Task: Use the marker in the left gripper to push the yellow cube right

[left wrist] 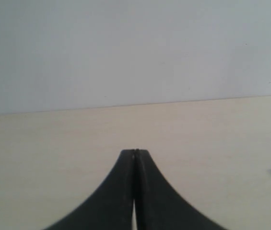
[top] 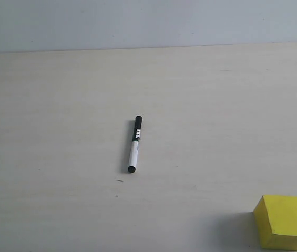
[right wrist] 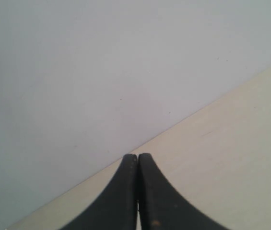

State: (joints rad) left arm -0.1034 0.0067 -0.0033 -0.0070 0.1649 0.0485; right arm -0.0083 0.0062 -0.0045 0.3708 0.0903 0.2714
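Lying loose on the table [top: 43,105], marker [top: 134,144] apart from the left end effector [left wrist: 135,151], jaws together, empty.

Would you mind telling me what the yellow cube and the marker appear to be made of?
The yellow cube looks matte, perhaps foam or painted wood: flat even colour, no glare, crisp edges. The marker is likely smooth plastic: white printed barrel, black cap and end.

The left black two-fingered claw [left wrist: 135,153] is closed, its jaws pressed flat together and empty, reaching out from its wrist toward twelve o'clock. The right black two-fingered claw [right wrist: 137,156] is closed and empty too.
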